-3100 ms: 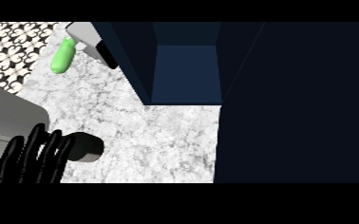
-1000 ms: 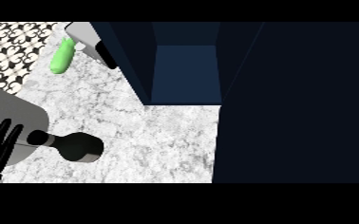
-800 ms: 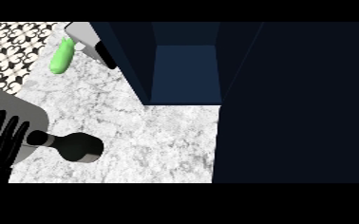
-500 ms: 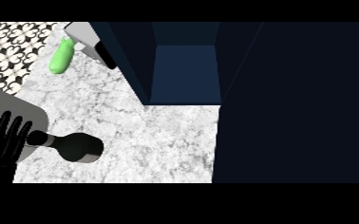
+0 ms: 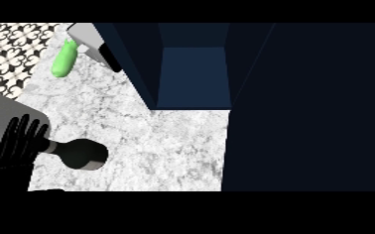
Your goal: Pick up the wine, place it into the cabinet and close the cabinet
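Your left hand [image 5: 22,141] sits at the view's left edge, fingers straight and spread; the wine [image 5: 82,154] lies just beside it on the worktop [image 5: 168,144]; bare marble runs to the open cabinet [image 5: 194,74].

Cabinet [image 5: 192,74]: open, dark blue inside, at the far side of the marble counter [image 5: 161,139].
Wine [image 5: 82,154]: a dark bottle on the counter, to the front-left of the cabinet and well apart from it. Its narrow end points away from the cabinet.
Left hand [image 5: 22,141]: farther from the cabinet than the wine. Its fingers are straight and spread, and they meet the narrow end.
Green object [image 5: 64,59]: oblong, to the left of the cabinet, just beside a grey block [image 5: 86,35].
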